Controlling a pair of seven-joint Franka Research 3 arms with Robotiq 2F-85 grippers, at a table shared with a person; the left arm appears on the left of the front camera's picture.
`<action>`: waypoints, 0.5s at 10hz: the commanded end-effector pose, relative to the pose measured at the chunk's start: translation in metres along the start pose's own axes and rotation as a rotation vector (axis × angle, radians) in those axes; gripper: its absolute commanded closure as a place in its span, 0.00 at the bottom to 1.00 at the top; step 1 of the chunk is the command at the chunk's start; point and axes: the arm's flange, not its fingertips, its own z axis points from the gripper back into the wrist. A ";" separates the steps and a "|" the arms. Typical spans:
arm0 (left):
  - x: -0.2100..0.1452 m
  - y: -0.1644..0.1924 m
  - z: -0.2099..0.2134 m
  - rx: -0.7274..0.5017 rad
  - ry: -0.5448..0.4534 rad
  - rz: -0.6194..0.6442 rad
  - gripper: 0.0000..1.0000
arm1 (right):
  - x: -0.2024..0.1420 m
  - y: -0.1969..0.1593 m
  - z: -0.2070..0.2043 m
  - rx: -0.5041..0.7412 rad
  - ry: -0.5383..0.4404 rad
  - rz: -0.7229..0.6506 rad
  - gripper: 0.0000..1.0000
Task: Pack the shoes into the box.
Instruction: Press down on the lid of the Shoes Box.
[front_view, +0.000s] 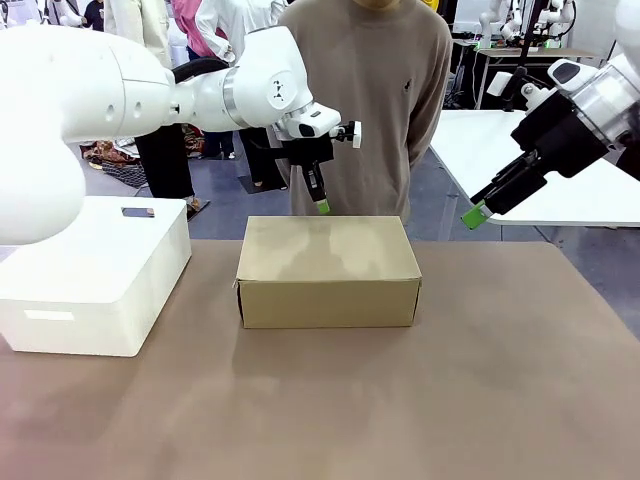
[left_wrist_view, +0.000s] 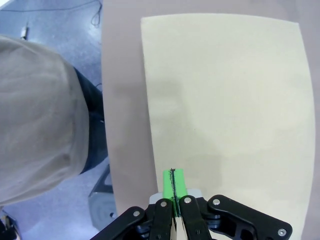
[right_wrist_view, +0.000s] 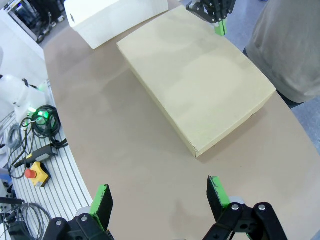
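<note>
The box (front_view: 328, 268) is plain tan cardboard with its flat lid down, sitting near the middle of the brown table (front_view: 400, 400) in front of a person in a beige sweater (front_view: 375, 110). A lidded white bin (front_view: 95, 275) stands apart to its left, contents hidden. The left gripper (front_view: 322, 207) hangs clenched and empty over the box's far edge, while the right gripper (right_wrist_view: 159, 196) hovers with jaws spread, grasping nothing.

box (front_view: 328, 270) closed, table centre | left end effector (front_view: 322, 206) pinched above far edge | white bin (front_view: 95, 275) left
</note>
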 end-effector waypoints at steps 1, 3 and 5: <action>0.002 0.006 -0.004 -0.033 -0.002 0.003 1.00 | 0.000 0.001 -0.001 -0.015 0.009 -0.009 0.00; -0.002 0.003 -0.018 -0.050 0.008 0.007 1.00 | 0.000 0.001 -0.001 -0.015 0.009 -0.009 0.00; -0.007 0.001 -0.027 -0.063 0.016 0.012 1.00 | 0.000 0.001 -0.001 -0.015 0.009 -0.009 0.00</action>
